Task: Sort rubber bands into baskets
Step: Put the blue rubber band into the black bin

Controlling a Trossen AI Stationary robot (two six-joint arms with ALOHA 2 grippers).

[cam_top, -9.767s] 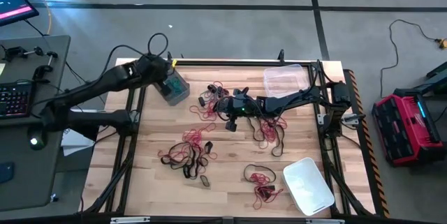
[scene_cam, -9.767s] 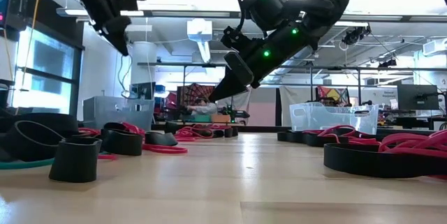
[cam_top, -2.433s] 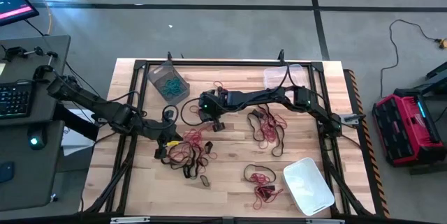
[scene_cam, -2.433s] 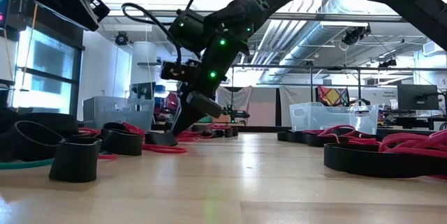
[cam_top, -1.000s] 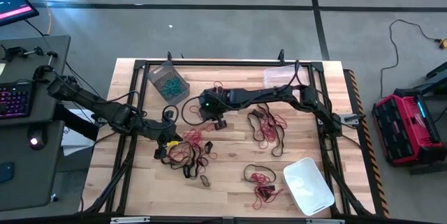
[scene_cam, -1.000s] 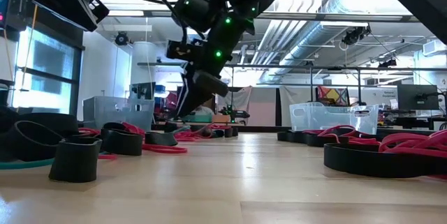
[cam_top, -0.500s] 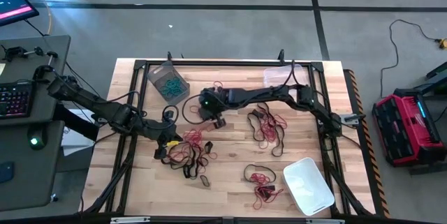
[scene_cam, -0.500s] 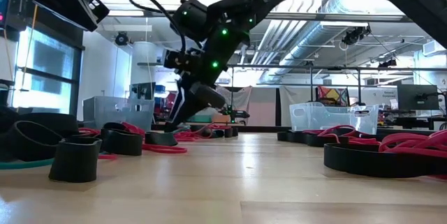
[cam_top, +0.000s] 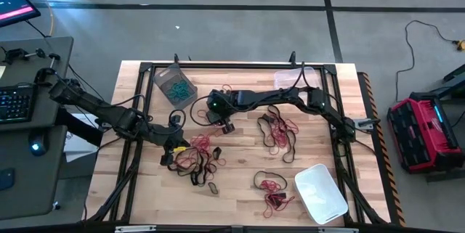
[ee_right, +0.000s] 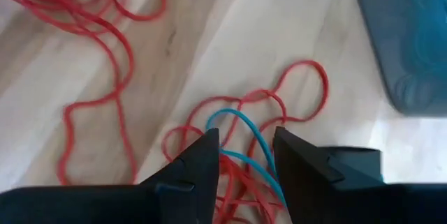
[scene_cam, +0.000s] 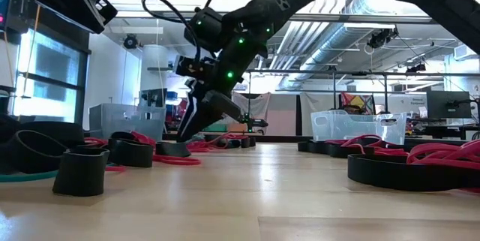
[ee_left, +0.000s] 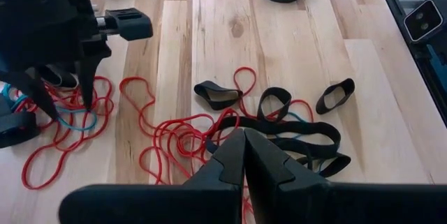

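- Closest to the low camera, thick black bands and red loops lie loose on the table, none of them sorted yet.
- Just behind them the right gripper has come down from where it hung a second ago; its tips now sit at the wood among the red tangle.
- Seen from its own wrist, its fingers stand apart, straddling a teal-blue band that lies woven into red loops. Nothing is pinched yet.
- That descent reads as the approach to a pick: the next step looks like closing on the blue strand alone, and the red loops crossing it may well lift along with it.
- Overhead, the right gripper sits just beside the grey-tinted basket, which already holds teal-blue bands, so the carry would be short.
- The left gripper has moved across over the last several seconds; it waits at the red-and-black pile, its fingers pressed together on nothing.
- Farther off, the clear basket stands at the back edge and the whitish basket at the front right corner, both apparently without bands.
- More red and dark bands remain strewn mid-table, so the sorting is far from done.
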